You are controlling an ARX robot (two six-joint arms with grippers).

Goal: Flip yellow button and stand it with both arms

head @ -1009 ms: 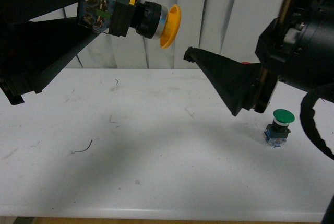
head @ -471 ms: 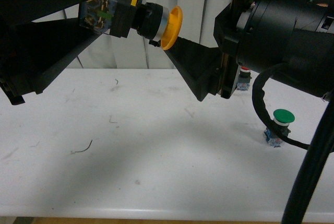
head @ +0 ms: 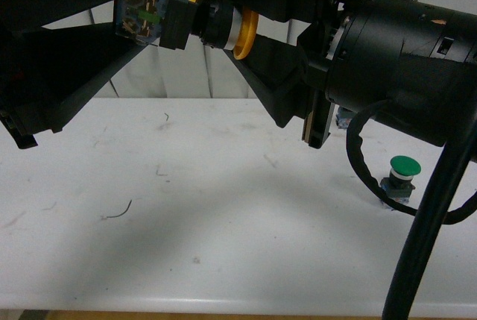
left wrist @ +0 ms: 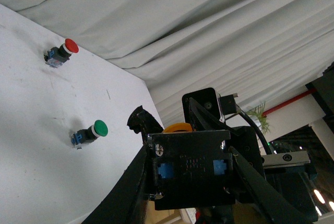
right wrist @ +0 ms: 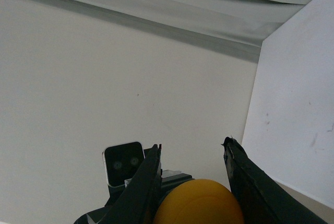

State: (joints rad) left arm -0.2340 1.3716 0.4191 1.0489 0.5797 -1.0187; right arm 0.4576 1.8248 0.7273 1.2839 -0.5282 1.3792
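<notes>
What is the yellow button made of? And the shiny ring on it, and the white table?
The yellow button has a cap that looks like smooth plastic: one even colour, soft sheen. The ring behind it is silvery, probably metal. The block at its back seems clear plastic, since inner parts show through. The table is white and scuffed, perhaps laminate.

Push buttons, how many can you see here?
3: the yellow button held in the air by the left claw, the green button and the red button apart on the table. The right arm may hide others.
</notes>
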